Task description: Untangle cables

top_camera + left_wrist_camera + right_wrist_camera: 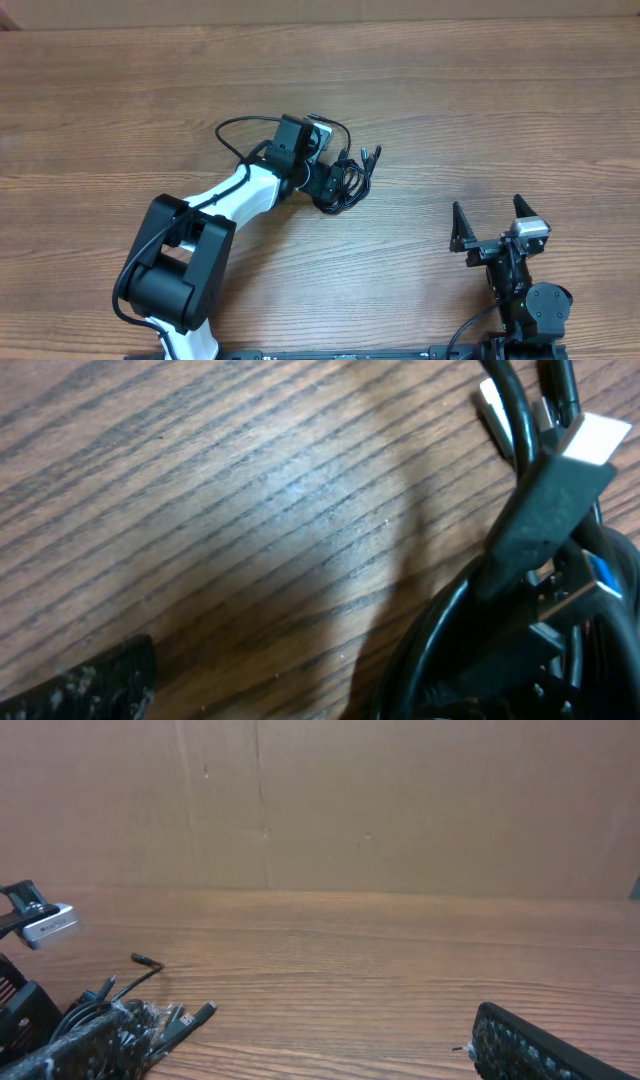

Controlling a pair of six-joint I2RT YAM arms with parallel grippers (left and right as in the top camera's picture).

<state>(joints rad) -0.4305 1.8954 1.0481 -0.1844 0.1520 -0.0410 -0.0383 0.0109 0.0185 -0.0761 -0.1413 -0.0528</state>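
The cables (348, 180) lie as a small black knot mid-table, with plug tips pointing up and right. My left gripper (326, 188) is down at the knot's left edge. In the left wrist view the cables (530, 550) fill the right side, with silver plug tips at the top. The left gripper (320, 690) looks open: one finger shows at lower left and the other is hidden among the cords. My right gripper (492, 225) is open and empty, far from the knot at the front right. Its view (300, 1050) shows the cables (170, 1015) to the left.
The wooden table (480, 100) stretches all around the knot. A thicker black wire (240, 125) loops from the left wrist over the table behind the arm. A brown cardboard wall (400, 800) stands behind the table's far edge.
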